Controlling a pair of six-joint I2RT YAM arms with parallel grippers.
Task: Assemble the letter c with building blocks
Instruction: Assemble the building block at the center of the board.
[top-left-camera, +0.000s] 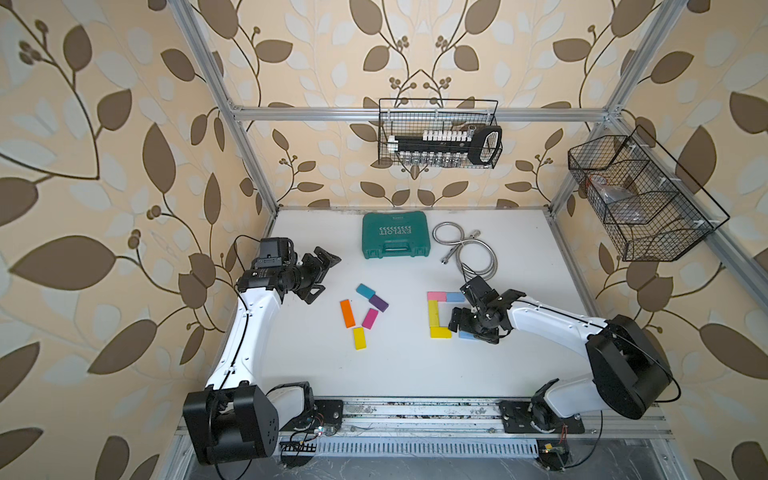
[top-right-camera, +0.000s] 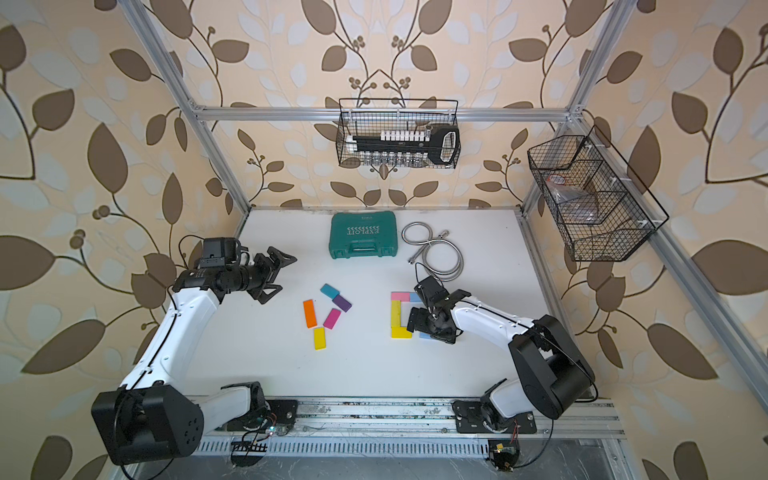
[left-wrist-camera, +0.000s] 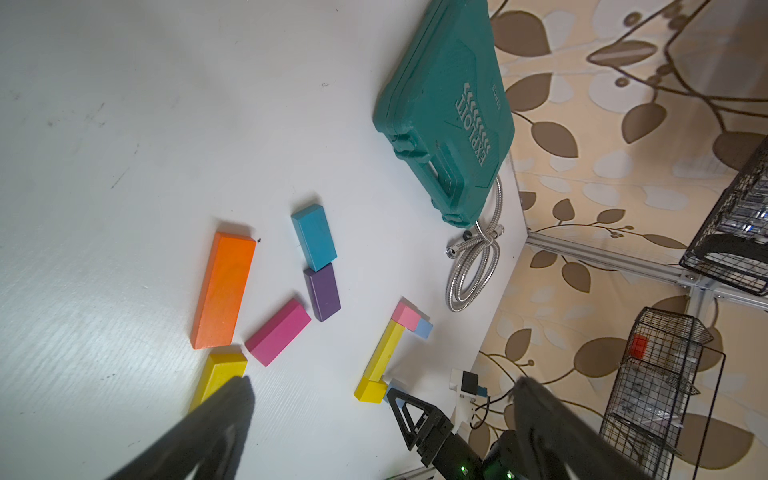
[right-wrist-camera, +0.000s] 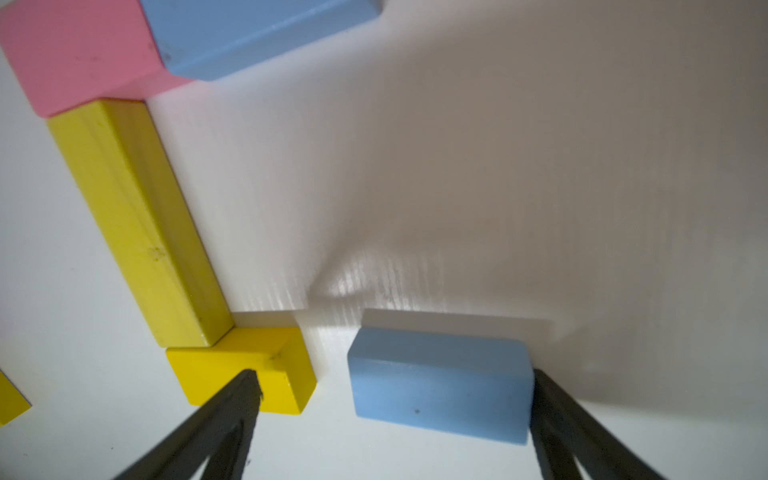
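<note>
Where the light blue block (right-wrist-camera: 438, 390) lies: on the surface (right-wrist-camera: 457, 208) just beside the short yellow block (right-wrist-camera: 286, 361), a gap between them.
Right fingers (right-wrist-camera: 552, 407): spread, one at the blue block's far end, one over the short yellow block.
Short yellow block: if you close now, that finger likely shoves it out of line.
Left fingers (left-wrist-camera: 232, 407): spread, well apart from it.

Right gripper (top-left-camera: 471, 328) is covering most of the near blue block (top-left-camera: 466, 335) in both top views, and it is also overlapping the right end of the far blue block (top-left-camera: 454, 296). In the right wrist view the edge is cutting off the pink block (right-wrist-camera: 79, 54). In the left wrist view a blurred left-gripper finger (left-wrist-camera: 208, 428) is hiding part of the loose yellow block (left-wrist-camera: 222, 372). The right basket (top-left-camera: 648, 245) is showing contents too small to tell.
</note>
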